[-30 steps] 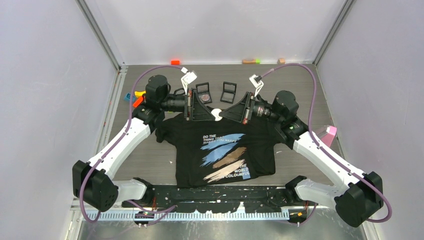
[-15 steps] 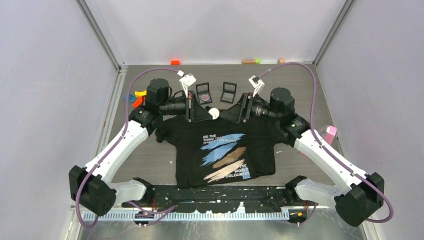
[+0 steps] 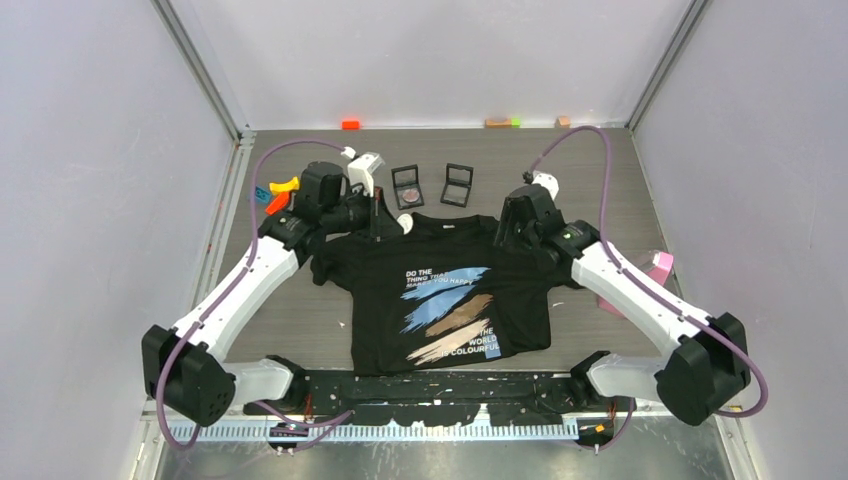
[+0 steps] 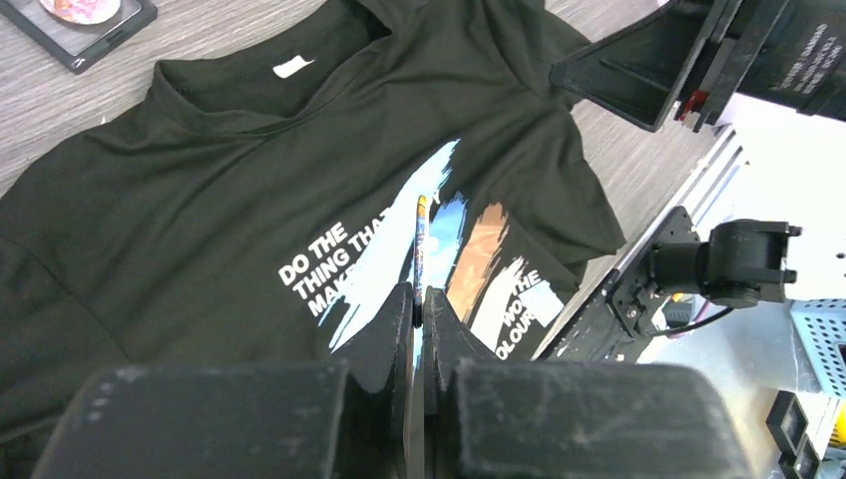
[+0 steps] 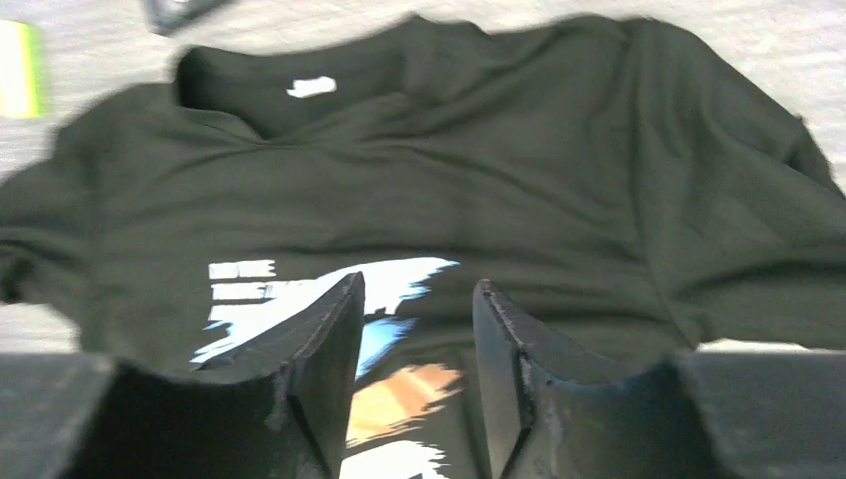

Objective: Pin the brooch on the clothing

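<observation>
The black T-shirt (image 3: 445,300) lies flat on the bench (image 3: 600,170), front up, its collar toward the far side. The left hand (image 4: 417,304) is closed tight on the brooch (image 4: 421,235). From its wrist the brooch shows only as a thin edge sticking out past the fingertips. From above it is a small white round thing hanging just over the collar's left side. The right hand (image 5: 417,289) hovers over the shirt's right shoulder, its fingers parted with nothing between them.

My worry is the grip. The brooch is pinched by a narrow part, so any push against the cloth could twist it or let it slide out. I cannot see the pin itself, so I cannot tell whether it is open or which way it points. Nothing holds the fabric down either. With the right hand empty and off the shirt, the cloth may bunch or drag along instead of being pierced. The pin could also catch both layers.
</observation>
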